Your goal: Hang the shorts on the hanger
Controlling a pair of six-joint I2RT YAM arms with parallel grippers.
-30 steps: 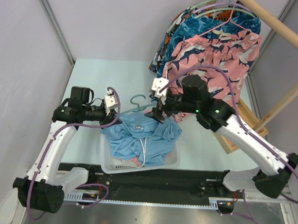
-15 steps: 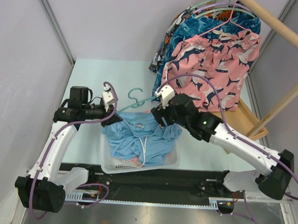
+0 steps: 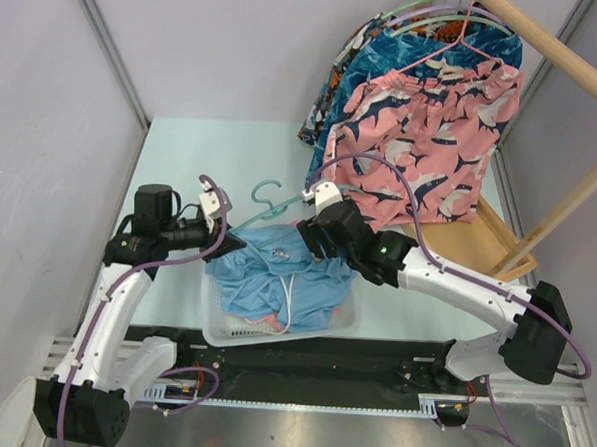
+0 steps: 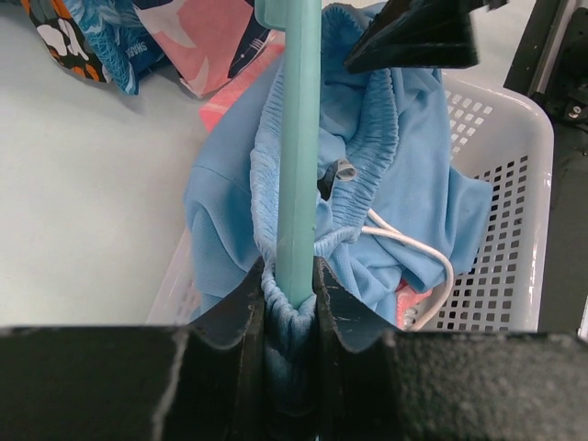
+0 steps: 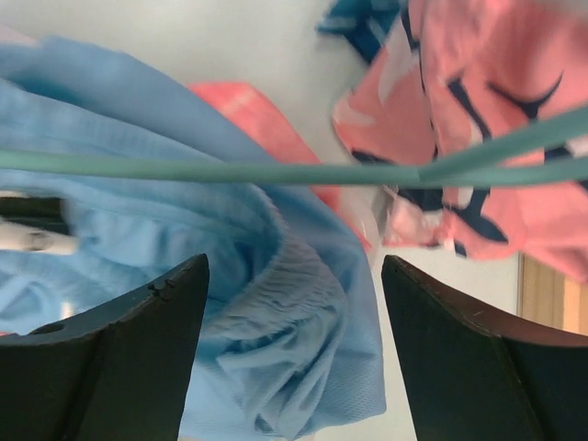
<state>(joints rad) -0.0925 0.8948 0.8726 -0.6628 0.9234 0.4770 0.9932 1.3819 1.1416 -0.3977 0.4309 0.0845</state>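
The light blue shorts lie bunched in a white basket, their white drawstring showing. My left gripper is shut on one end of the mint-green hanger, and a fold of the shorts' waistband is pinched alongside the hanger bar in that left gripper. The bar runs across over the shorts. My right gripper hovers open over the shorts' right side. In the right wrist view the hanger crosses above the right gripper, with ruffled waistband below between the jaws, untouched.
Pink shark-print shorts and dark blue patterned clothes hang from hangers on a wooden rack at the back right. Salmon-pink fabric lies under the blue shorts in the basket. The basket's perforated wall stands at the right.
My right arm has swung down, bringing its open gripper from beside the hanger to just over the shorts. The left gripper keeps its hold and has shifted slightly.
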